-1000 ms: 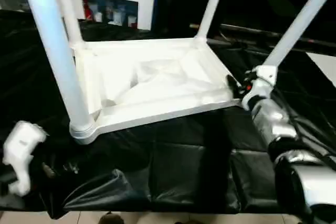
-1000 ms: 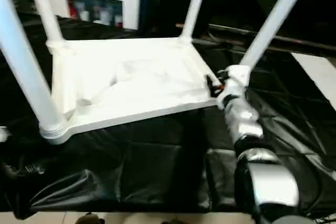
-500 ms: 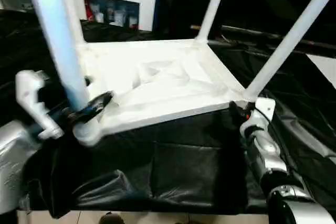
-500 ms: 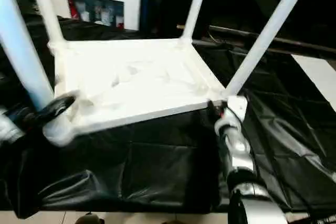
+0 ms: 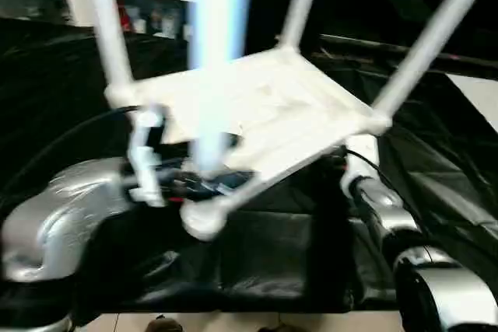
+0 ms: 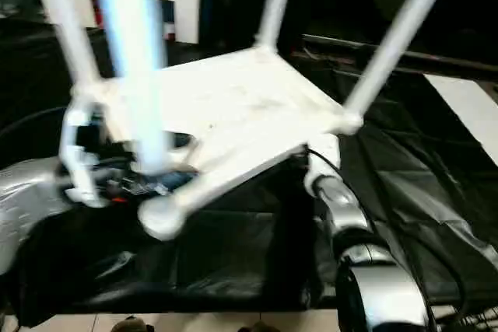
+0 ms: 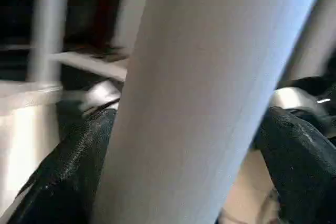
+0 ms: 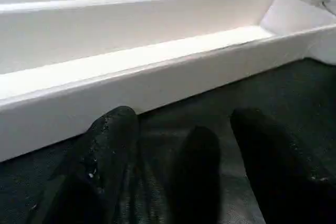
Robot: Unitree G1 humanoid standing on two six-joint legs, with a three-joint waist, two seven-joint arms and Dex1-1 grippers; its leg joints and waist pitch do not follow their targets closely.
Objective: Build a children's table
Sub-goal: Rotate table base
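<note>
Table inverted and tilted on the black cloth, all four legs seated.
My left end effector clasps the near leg; my right end effector, fingers spread, sits under the top's edge. I judge only righting remains.

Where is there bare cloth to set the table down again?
Bare black cloth lies along the near edge, between the two arms, and at far right beside the white floor strip. It is crowded under the lifted table, where the left gripper clamps a leg.
</note>
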